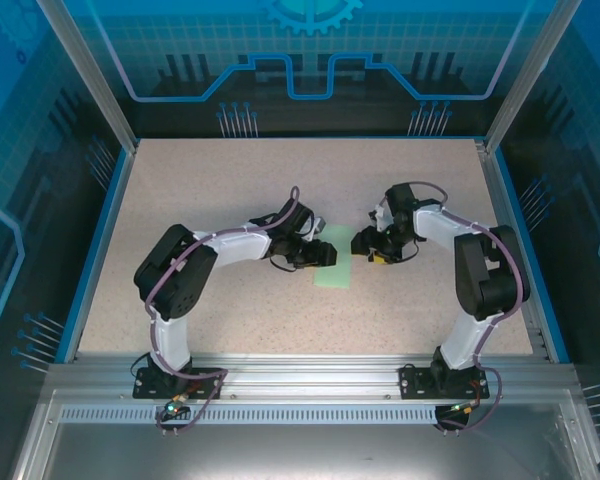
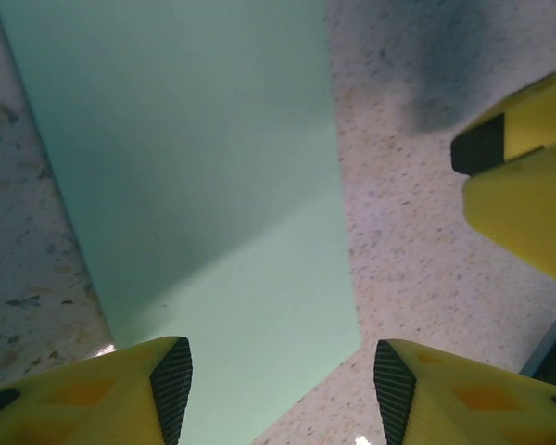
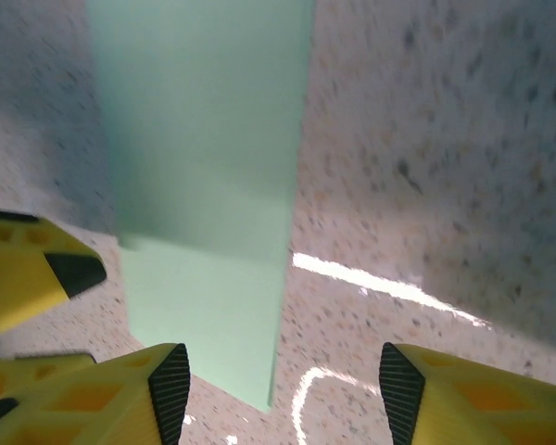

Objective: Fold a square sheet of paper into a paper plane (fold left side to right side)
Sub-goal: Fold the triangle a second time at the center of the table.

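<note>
The left claw (image 2: pixel 283 394) hung released above the thin, pale mint-green sheet of paper (image 2: pixel 213 185), lying on the speckled beige desk (image 1: pixel 230 180) as a narrow rectangle, apparently already halved, while the right claw (image 3: pixel 284 394) gaped empty over its right edge, every plane crease yet undone.

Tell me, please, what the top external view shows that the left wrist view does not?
Top external gives the whole layout: the left arm and right arm bent inward, the left claw and right claw facing each other over the paper, and blue walls around the table.
Left wrist gives close detail: the paper's straight edges, a shadow across it, the left claw's open yellow fingers and the table's speckle.
Both show the pale green paper lying flat on the table, with the right claw close by.
</note>
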